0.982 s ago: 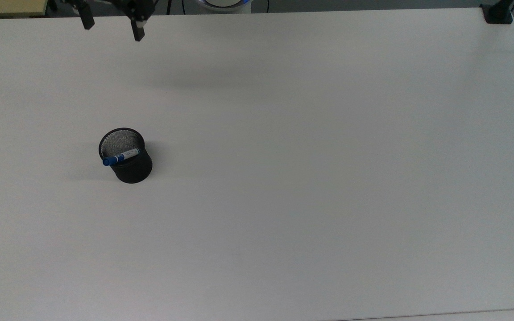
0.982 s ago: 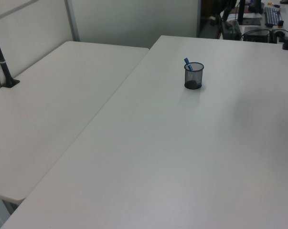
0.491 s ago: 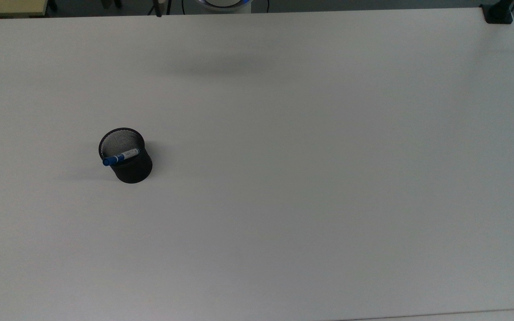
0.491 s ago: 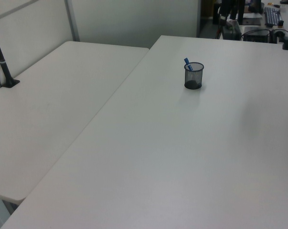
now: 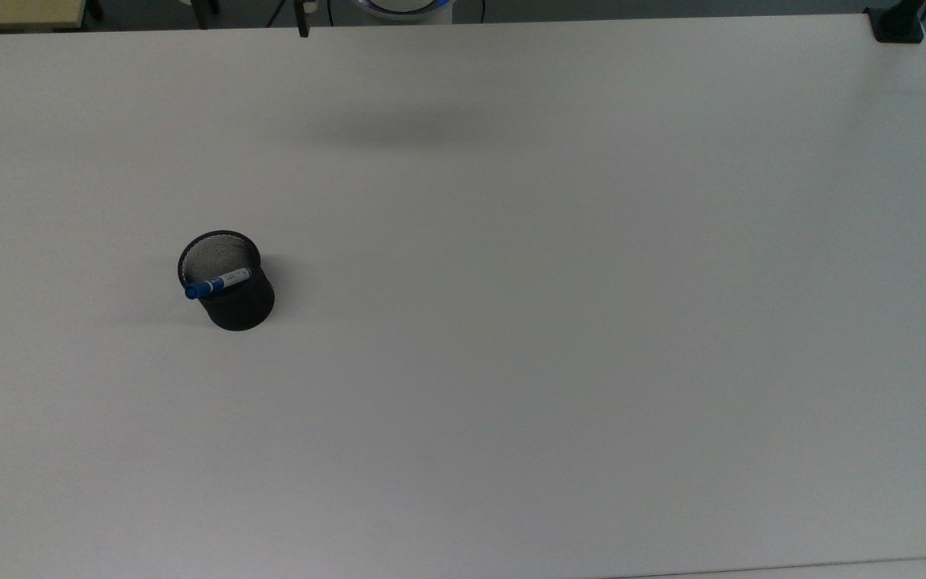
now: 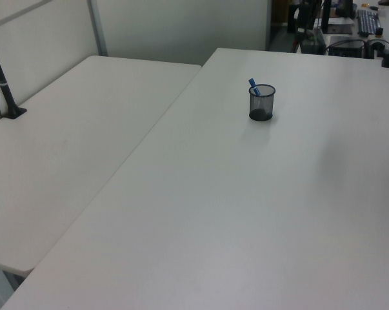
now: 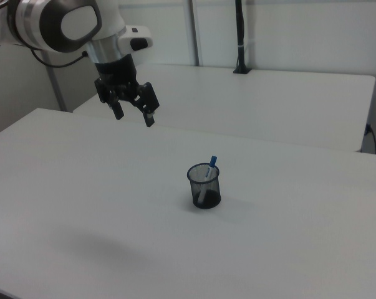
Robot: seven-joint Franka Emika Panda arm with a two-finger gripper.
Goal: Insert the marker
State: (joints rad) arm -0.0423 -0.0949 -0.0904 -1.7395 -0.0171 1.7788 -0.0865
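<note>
Gripper (image 7: 133,115) hangs high above the table (image 7: 81,187), fingers spread wide, holding nothing, touching nothing. Marker (image 5: 219,283) stands tilted inside the black mesh cup (image 5: 238,310) (blue cap up, leaning on the rim), well apart from the gripper, toward the right view's right.

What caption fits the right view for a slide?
Marker standing in the mesh cup; open gripper raised above the white table.
</note>
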